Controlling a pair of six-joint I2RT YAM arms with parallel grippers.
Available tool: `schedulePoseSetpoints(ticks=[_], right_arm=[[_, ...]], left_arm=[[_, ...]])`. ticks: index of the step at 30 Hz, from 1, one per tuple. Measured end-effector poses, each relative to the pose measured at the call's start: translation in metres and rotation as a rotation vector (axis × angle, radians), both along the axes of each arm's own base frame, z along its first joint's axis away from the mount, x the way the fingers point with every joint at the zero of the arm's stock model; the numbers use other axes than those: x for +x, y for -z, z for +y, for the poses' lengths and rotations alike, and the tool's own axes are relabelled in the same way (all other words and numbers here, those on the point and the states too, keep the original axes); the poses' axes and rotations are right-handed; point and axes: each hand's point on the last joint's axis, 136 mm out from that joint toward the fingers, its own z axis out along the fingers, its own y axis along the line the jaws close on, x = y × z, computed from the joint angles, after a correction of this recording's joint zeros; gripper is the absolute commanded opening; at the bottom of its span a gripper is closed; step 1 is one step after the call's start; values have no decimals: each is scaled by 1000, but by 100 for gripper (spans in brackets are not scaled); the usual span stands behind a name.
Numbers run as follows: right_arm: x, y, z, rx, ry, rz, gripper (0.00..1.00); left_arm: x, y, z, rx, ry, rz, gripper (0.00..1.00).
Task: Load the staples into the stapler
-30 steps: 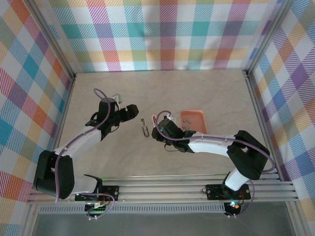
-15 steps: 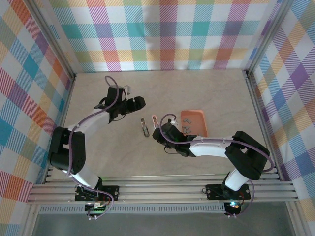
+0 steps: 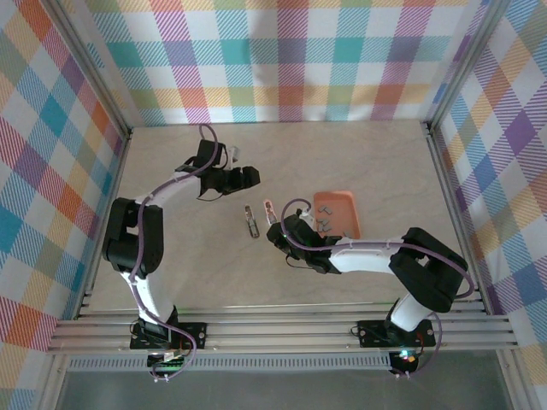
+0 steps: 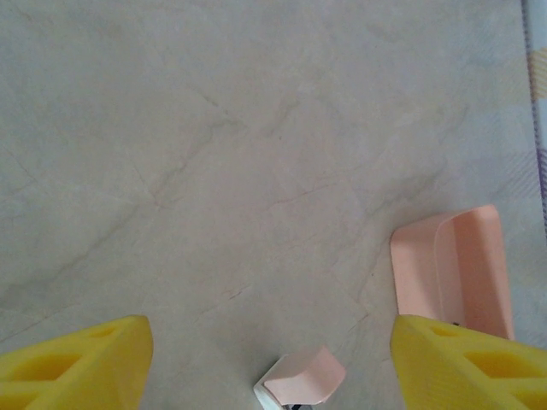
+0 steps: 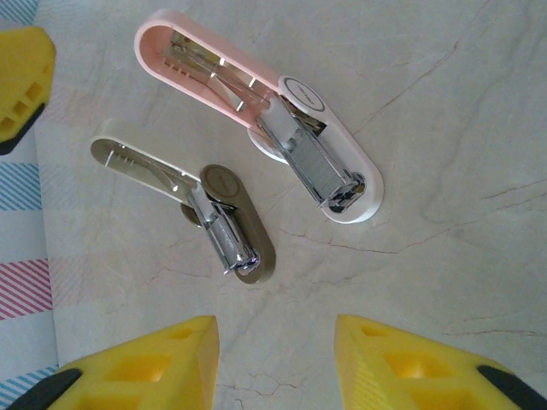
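Observation:
The stapler (image 5: 282, 120), pale pink and white, lies hinged open on the table with its silvery metal channel facing up; from above the stapler (image 3: 269, 210) sits at mid-table. My right gripper (image 5: 275, 359) hovers just on the near side of it, open, nothing between its yellow fingers (image 5: 154, 359). My left gripper (image 3: 245, 177) is farther back and to the left, open and empty, and the stapler's pink end (image 4: 304, 379) shows low between its fingers (image 4: 94, 359). The staples (image 3: 324, 207) are small grey pieces in the orange tray (image 3: 346, 199).
A second open stapler (image 5: 218, 213), beige and olive, lies right beside the pink one on its left (image 3: 251, 222). The tray's pale rim (image 4: 453, 273) shows right of my left gripper. Aluminium frame rails and checked walls ring the table.
My left arm has swung away from me and to the right, toward the staplers, its jaws narrowing a little. The right gripper has stayed in place and opened slightly.

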Motion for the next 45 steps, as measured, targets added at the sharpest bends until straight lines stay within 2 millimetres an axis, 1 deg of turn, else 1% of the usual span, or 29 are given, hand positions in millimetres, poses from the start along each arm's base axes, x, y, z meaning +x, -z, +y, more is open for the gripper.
schedulePoseSetpoints(ticks=[6,8,11,13,16,23,32,40,45], right_arm=[[-1,18,8,6,-21,32,39],[-3,24,9,5,-30,48,38],[-5,30,11,3,-35,65,38],[-5,33,12,2,-37,70,38],[-3,33,17,7,-42,71,38],[5,25,31,44,-50,51,37],[12,36,32,51,-48,65,37],[20,36,38,71,-49,61,36],[21,38,41,74,-56,67,35]], left_arm=[[0,21,-5,-13,27,57,68],[-2,24,-5,-12,33,69,66],[-5,25,-5,-11,42,80,60],[-6,26,-5,-13,43,90,60],[-8,27,-4,-14,42,100,59],[-13,30,-3,-10,43,125,58],[-17,33,-1,-5,43,149,58],[-18,32,-3,-15,50,152,58],[-19,34,-4,-21,57,159,57]])
